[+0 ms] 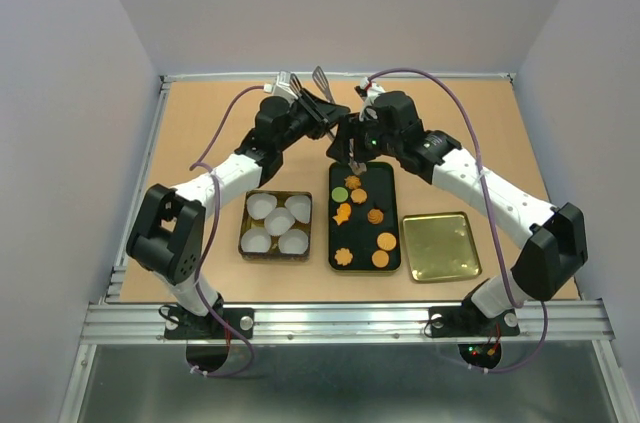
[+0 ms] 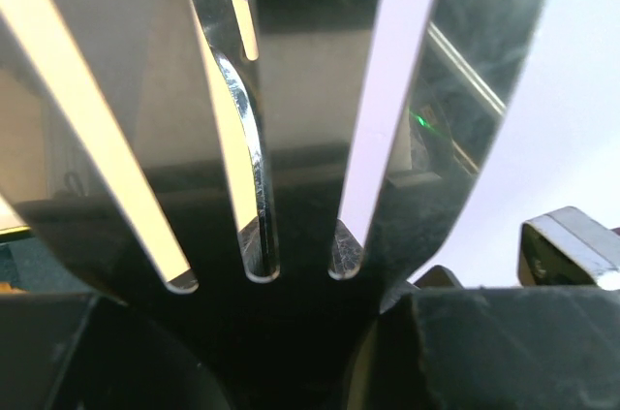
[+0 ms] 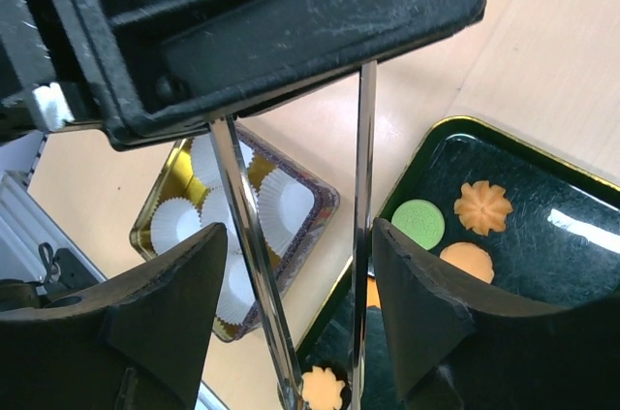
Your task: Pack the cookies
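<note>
Several cookies (image 1: 343, 211), orange-brown plus one green (image 1: 340, 193), lie on a black tray (image 1: 392, 205). My right gripper (image 1: 355, 150) is over the tray's far end, partly open around metal tongs (image 3: 363, 187) that point down. In the right wrist view a flower-shaped cookie (image 3: 323, 389) on the tray shows between the tongs' arms. The green cookie (image 3: 418, 223) and two orange ones lie beside it. My left gripper (image 1: 316, 109) is raised behind the tray, shut on the same slotted metal tongs (image 1: 322, 77). The tongs fill the left wrist view.
A gold tin (image 1: 246, 226) holding several white paper cups (image 1: 279, 221) stands left of the tray. It also shows in the right wrist view (image 3: 325, 199). A gold lid (image 1: 440, 246) lies right of the tray. Grey walls enclose the wooden table (image 1: 200, 133).
</note>
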`<state>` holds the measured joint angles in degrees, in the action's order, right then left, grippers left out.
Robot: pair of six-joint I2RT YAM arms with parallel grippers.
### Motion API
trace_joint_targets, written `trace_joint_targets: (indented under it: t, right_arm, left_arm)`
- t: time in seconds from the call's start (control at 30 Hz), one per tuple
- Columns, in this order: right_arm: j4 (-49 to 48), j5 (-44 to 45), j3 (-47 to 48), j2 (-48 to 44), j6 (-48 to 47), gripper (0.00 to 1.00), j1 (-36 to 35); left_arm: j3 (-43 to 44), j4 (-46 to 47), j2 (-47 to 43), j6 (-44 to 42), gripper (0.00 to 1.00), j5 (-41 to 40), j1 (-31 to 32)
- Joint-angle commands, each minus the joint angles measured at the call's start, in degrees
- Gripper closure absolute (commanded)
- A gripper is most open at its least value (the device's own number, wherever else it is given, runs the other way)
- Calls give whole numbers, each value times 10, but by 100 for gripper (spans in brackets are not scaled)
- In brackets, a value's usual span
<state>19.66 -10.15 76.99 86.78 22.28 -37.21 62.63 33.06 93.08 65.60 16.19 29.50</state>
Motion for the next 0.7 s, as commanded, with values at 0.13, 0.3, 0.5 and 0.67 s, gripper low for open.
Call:
trace_joint_targets:
  t: [0.13,0.3,0.5,0.67]
  right_arm:
    - [-29,22,6,8,-4,34,-7]
    - [-30,23,8,18,-3,35,-7]
    - [-32,36,10,33,-3,37,-7]
    - [-35,45,18,43,-2,36,-8]
  left_arm:
    - [12,10,2,3,71,23,2]
    - [12,8,3,6,71,24,4]
    - [12,6,9,1,71,25,8]
    - [7,3,11,-3,71,22,12]
